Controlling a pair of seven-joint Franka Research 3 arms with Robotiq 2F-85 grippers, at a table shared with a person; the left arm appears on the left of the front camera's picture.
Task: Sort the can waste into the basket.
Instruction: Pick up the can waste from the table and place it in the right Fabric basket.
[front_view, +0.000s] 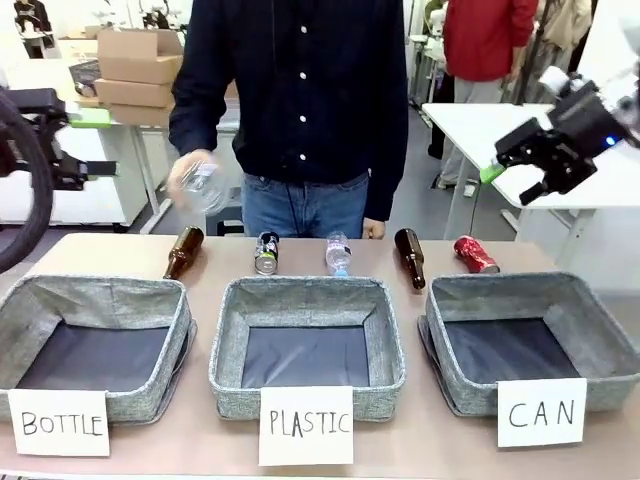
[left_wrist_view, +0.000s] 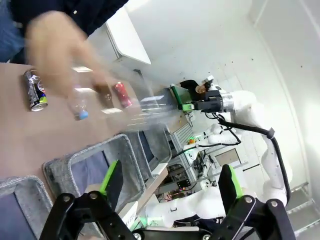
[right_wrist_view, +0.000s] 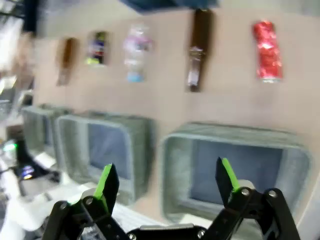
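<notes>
The red can (front_view: 476, 254) lies on the table behind the grey basket (front_view: 500, 285) carded CAN at the right. A dark can (front_view: 266, 253) lies behind the middle basket. My right gripper (front_view: 515, 185) hangs open and empty, high above the right end of the table. In its wrist view the gripper (right_wrist_view: 167, 182) looks down on the red can (right_wrist_view: 267, 50), the dark can (right_wrist_view: 97, 47) and the CAN basket (right_wrist_view: 225, 131). My left gripper (left_wrist_view: 170, 180) is open and empty, with the dark can (left_wrist_view: 36, 90) and red can (left_wrist_view: 121, 95) far ahead of it.
Baskets carded BOTTLE (front_view: 100, 290) and PLASTIC (front_view: 300, 290) stand left and middle. Two brown bottles (front_view: 183, 251) (front_view: 410, 256) and a clear plastic bottle (front_view: 338, 254) lie in the row with the cans. A person's hand (front_view: 185, 180) holds another clear bottle above the table.
</notes>
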